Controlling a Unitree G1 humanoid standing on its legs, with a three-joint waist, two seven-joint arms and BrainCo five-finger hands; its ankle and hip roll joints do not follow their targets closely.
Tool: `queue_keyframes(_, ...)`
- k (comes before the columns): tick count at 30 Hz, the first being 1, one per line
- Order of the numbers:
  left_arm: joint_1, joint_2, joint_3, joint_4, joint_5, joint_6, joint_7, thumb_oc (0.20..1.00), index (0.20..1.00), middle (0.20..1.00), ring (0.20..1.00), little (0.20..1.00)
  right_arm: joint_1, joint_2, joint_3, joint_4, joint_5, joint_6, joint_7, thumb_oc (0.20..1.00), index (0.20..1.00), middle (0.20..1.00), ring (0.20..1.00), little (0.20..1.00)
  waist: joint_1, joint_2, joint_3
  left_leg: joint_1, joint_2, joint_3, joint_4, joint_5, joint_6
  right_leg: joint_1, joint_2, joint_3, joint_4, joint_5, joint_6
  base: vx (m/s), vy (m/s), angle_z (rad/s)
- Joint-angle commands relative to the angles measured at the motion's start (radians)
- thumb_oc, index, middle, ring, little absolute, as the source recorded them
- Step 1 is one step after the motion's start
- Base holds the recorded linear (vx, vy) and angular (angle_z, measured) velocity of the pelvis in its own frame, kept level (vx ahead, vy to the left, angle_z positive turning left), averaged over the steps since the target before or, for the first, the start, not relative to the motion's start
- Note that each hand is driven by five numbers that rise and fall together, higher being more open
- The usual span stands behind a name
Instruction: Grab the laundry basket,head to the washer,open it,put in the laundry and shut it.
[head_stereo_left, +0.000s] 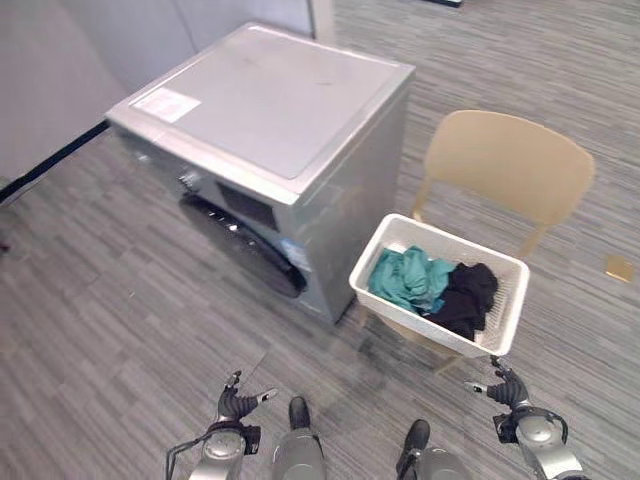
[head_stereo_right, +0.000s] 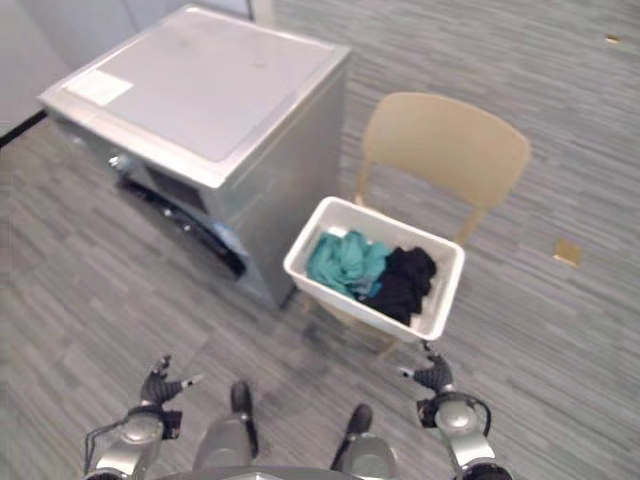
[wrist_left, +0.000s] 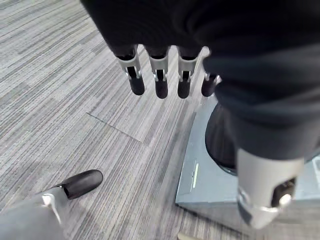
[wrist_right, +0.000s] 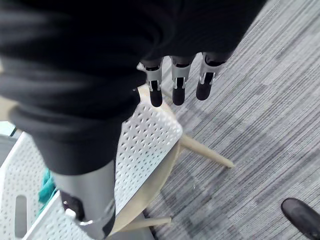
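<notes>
A white perforated laundry basket (head_stereo_left: 505, 318) rests on the seat of a tan chair (head_stereo_left: 510, 160), holding a teal garment (head_stereo_left: 408, 277) and a black garment (head_stereo_left: 468, 296). To its left stands the silver washer (head_stereo_left: 270, 105), its round dark door (head_stereo_left: 240, 245) closed. My right hand (head_stereo_left: 505, 392) hangs low just in front of the basket's near corner, fingers (wrist_right: 176, 85) straight and empty; the basket wall (wrist_right: 145, 150) lies close past them. My left hand (head_stereo_left: 238, 403) is low at the lower left, open over the floor, with the washer (wrist_left: 225, 185) beyond its fingers (wrist_left: 160, 80).
Grey striped carpet covers the floor all round. A pale wall with a dark baseboard (head_stereo_left: 55, 160) runs behind the washer at the upper left. A small brass floor plate (head_stereo_left: 619, 268) lies to the right of the chair.
</notes>
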Motion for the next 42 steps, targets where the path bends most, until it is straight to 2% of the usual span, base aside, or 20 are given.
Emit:
queue_keyframes(1,-0.018,0.046,-0.001,-0.044,0.055,-0.038,0.020,1.000,1.000,1.000,1.000,1.000,-0.010,0.024,-0.004,-0.024,0.004,-0.009,-0.002,1.000,1.000,1.000,1.000,1.000,-0.007,-0.038,-0.030,-0.011,-0.061,-0.028,0.011,0.008,-0.037,0.038,-0.166,0.120,0.075,0.015,0.126,0.30,0.617,0.37)
queue_keyframes(2,-0.018,0.047,-0.001,-0.044,0.055,-0.038,0.020,1.000,1.000,1.000,1.000,1.000,-0.010,0.025,-0.004,-0.024,0.004,-0.009,-0.002,1.000,1.000,1.000,1.000,1.000,-0.006,-0.041,-0.030,-0.012,-0.065,-0.026,0.013,0.005,-0.034,0.036,-0.170,0.123,0.076,0.016,0.129,0.18,0.429,0.17)
queue_keyframes(4,-0.020,0.068,0.004,-0.052,0.059,-0.037,0.016,1.000,1.000,1.000,1.000,1.000,-0.032,0.038,0.011,-0.031,0.001,-0.004,-0.003,1.000,1.000,1.000,1.000,1.000,0.005,-0.057,-0.011,-0.011,-0.103,-0.018,0.038,-0.039,0.000,-0.014,-0.218,0.159,0.145,0.081,0.136,0.07,0.293,0.10)
queue_keyframes(5,-0.018,0.079,0.005,-0.051,0.067,-0.035,0.015,1.000,1.000,1.000,1.000,1.000,-0.038,0.045,0.018,-0.036,0.001,-0.002,-0.002,1.000,1.000,1.000,1.000,1.000,0.004,-0.058,-0.004,-0.005,-0.115,-0.020,0.037,-0.049,0.015,-0.033,-0.210,0.180,0.176,0.081,0.125,0.08,0.299,0.02)
queue_keyframes(6,-0.019,0.087,0.009,-0.048,0.070,-0.036,0.018,1.000,1.000,1.000,1.000,1.000,-0.041,0.048,0.027,-0.044,0.000,-0.007,-0.004,1.000,1.000,1.000,1.000,1.000,0.005,-0.060,0.002,0.003,-0.130,-0.020,0.033,-0.057,0.025,-0.058,-0.187,0.213,0.203,0.076,0.119,0.12,0.265,-0.13)
queue_keyframes(7,-0.022,0.091,0.008,-0.041,0.070,-0.037,0.016,1.000,1.000,1.000,1.000,1.000,-0.044,0.050,0.036,-0.057,0.005,-0.014,-0.001,1.000,1.000,1.000,1.000,1.000,-0.001,-0.060,0.006,0.017,-0.149,-0.021,0.022,-0.064,0.035,-0.090,-0.136,0.264,0.224,0.042,0.107,0.09,0.271,-0.18)
queue_keyframes(8,-0.022,0.089,0.012,-0.045,0.069,-0.039,0.015,1.000,1.000,1.000,1.000,1.000,-0.048,0.048,0.047,-0.074,0.007,-0.016,0.008,1.000,1.000,1.000,1.000,1.000,-0.008,-0.054,0.013,0.027,-0.163,-0.018,0.006,-0.047,0.050,-0.120,-0.073,0.307,0.214,0.014,0.084,0.10,0.242,-0.02)
queue_keyframes(9,-0.022,0.086,0.013,-0.044,0.069,-0.039,0.015,1.000,1.000,1.000,1.000,1.000,-0.056,0.042,0.060,-0.079,0.004,-0.016,0.011,1.000,1.000,1.000,1.000,1.000,-0.012,-0.051,0.017,0.039,-0.181,-0.026,-0.003,-0.051,0.057,-0.129,-0.038,0.331,0.198,-0.001,0.083,0.09,0.212,0.07)
queue_keyframes(12,-0.044,0.080,0.004,-0.026,0.070,-0.041,0.025,1.000,1.000,1.000,1.000,1.000,-0.092,0.024,0.105,-0.115,-0.023,-0.017,0.011,1.000,1.000,1.000,1.000,1.000,-0.018,-0.045,0.044,0.071,-0.221,-0.051,-0.008,-0.075,0.070,-0.195,0.013,0.335,0.161,0.003,0.080,0.17,0.091,0.18)
queue_keyframes(13,-0.053,0.076,-0.006,-0.025,0.080,-0.046,0.028,1.000,1.000,1.000,1.000,1.000,-0.098,0.013,0.125,-0.130,-0.038,-0.016,0.016,1.000,1.000,1.000,1.000,1.000,-0.035,-0.051,0.051,0.089,-0.255,-0.088,-0.004,-0.092,0.075,-0.215,0.064,0.402,0.089,0.022,0.093,0.19,0.007,0.37)
queue_keyframes(14,-0.053,0.076,-0.006,-0.025,0.080,-0.046,0.028,1.000,1.000,1.000,1.000,1.000,-0.098,0.013,0.125,-0.130,-0.038,-0.016,0.016,1.000,1.000,1.000,1.000,1.000,-0.035,-0.051,0.052,0.090,-0.254,-0.088,-0.003,-0.092,0.075,-0.213,0.064,0.401,0.089,0.022,0.093,0.22,-0.004,0.75)
queue_keyframes(15,-0.054,0.067,-0.016,-0.022,0.089,-0.054,0.030,1.000,1.000,1.000,1.000,1.000,-0.111,0.005,0.147,-0.125,-0.054,-0.014,0.019,1.000,1.000,1.000,1.000,1.000,-0.030,-0.052,0.054,0.084,-0.282,-0.131,0.013,-0.098,0.078,-0.205,0.078,0.446,0.063,0.034,0.097,0.08,-0.010,1.09)
queue_keyframes(18,-0.046,0.058,-0.025,-0.016,0.096,-0.058,0.034,1.000,1.000,1.000,1.000,1.000,-0.129,0.016,0.180,-0.126,-0.059,-0.017,0.029,1.000,1.000,1.000,1.000,1.000,-0.017,-0.053,0.041,0.071,-0.295,-0.153,0.015,-0.096,0.077,-0.192,0.080,0.451,0.039,0.047,0.084,0.08,-0.056,0.87)
queue_keyframes(20,-0.027,0.052,-0.031,-0.009,0.103,-0.054,0.029,1.000,1.000,1.000,1.000,1.000,-0.169,0.036,0.226,-0.120,-0.044,-0.015,0.042,1.000,1.000,1.000,1.000,1.000,0.008,-0.039,0.008,0.065,-0.290,-0.166,-0.012,-0.085,0.070,-0.172,0.077,0.417,-0.014,0.062,0.081,0.11,-0.104,0.30)
queue_keyframes(25,-0.024,0.044,-0.039,0.001,0.087,-0.052,0.026,1.000,1.000,1.000,1.000,1.000,-0.232,0.060,0.263,-0.132,-0.014,-0.020,0.041,1.000,1.000,1.000,1.000,1.000,0.032,-0.027,0.002,0.048,-0.286,-0.182,-0.026,-0.067,0.064,-0.169,0.077,0.390,-0.042,0.067,0.079,0.03,-0.037,0.27)
queue_keyframes(26,-0.024,0.040,-0.046,-0.002,0.078,-0.053,0.026,1.000,1.000,1.000,1.000,1.000,-0.280,0.066,0.284,-0.149,-0.018,-0.025,0.032,1.000,1.000,1.000,1.000,1.000,0.050,-0.016,0.003,0.035,-0.284,-0.193,-0.041,-0.054,0.060,-0.172,0.075,0.373,-0.054,0.065,0.079,-0.01,-0.012,0.19)
queue_keyframes(34,-0.044,0.064,-0.088,-0.052,0.049,-0.074,0.047,1.000,1.000,1.000,1.000,1.000,-0.507,0.012,0.282,-0.202,-0.028,-0.035,-0.071,1.000,1.000,1.000,1.000,1.000,0.107,0.000,0.047,-0.067,-0.281,-0.226,-0.043,-0.018,0.048,-0.241,0.052,0.321,-0.046,0.065,0.076,-0.03,-0.005,0.24)
queue_keyframes(42,-0.064,0.098,-0.105,-0.086,-0.007,-0.099,0.076,1.000,1.000,1.000,1.000,1.000,-0.722,-0.072,0.217,-0.099,0.001,-0.022,-0.192,1.000,1.000,1.000,1.000,1.000,0.154,-0.002,0.081,-0.128,-0.290,-0.249,-0.061,0.003,0.044,-0.290,0.039,0.303,-0.044,0.071,0.081,0.02,0.013,0.13)
